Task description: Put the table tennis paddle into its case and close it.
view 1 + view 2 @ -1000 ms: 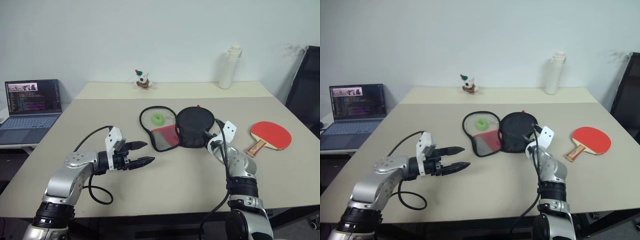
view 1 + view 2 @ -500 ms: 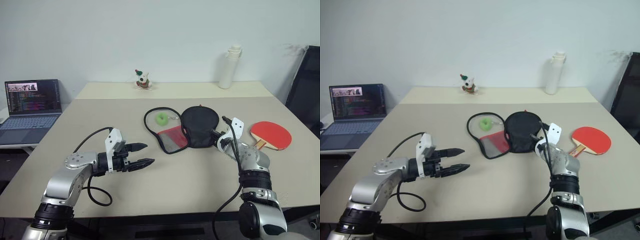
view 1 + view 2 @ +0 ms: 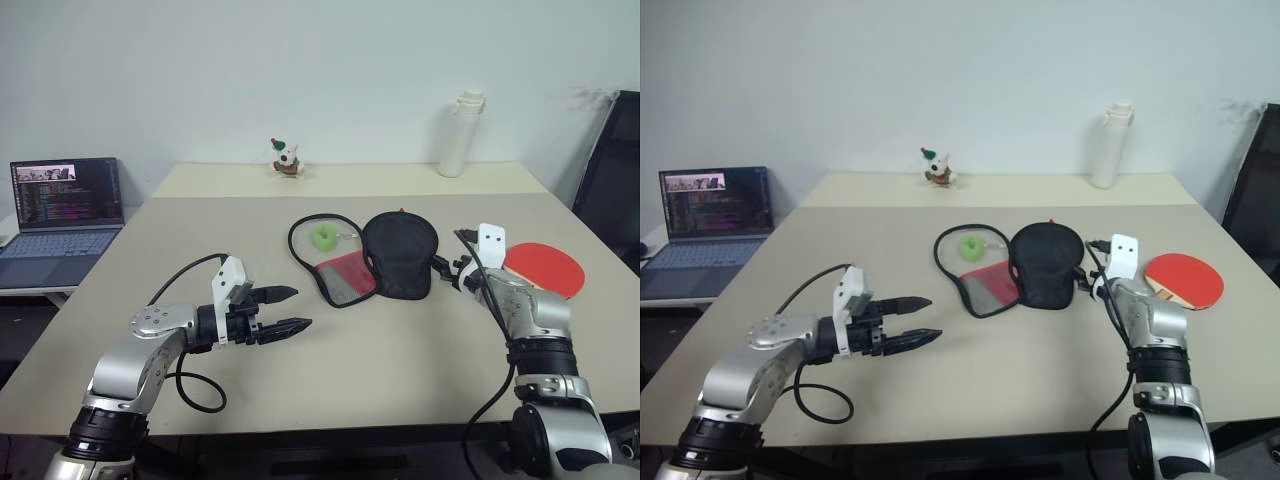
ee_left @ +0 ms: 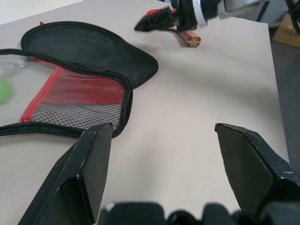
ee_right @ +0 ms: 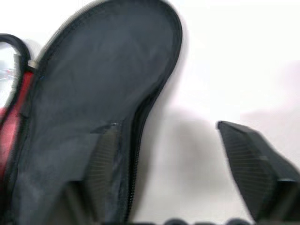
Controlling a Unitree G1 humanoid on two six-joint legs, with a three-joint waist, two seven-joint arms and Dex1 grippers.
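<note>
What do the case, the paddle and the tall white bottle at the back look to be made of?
Case: soft matte black fabric, apparently nylon; it lies limp and open, with a red-backed mesh pocket and bound edging.
Paddle: smooth matte red face, likely rubber; the handle end in the left wrist view looks like pale bare wood.
Bottle: opaque white with a slight sheen; plastic or coated metal, cannot tell which.
</note>
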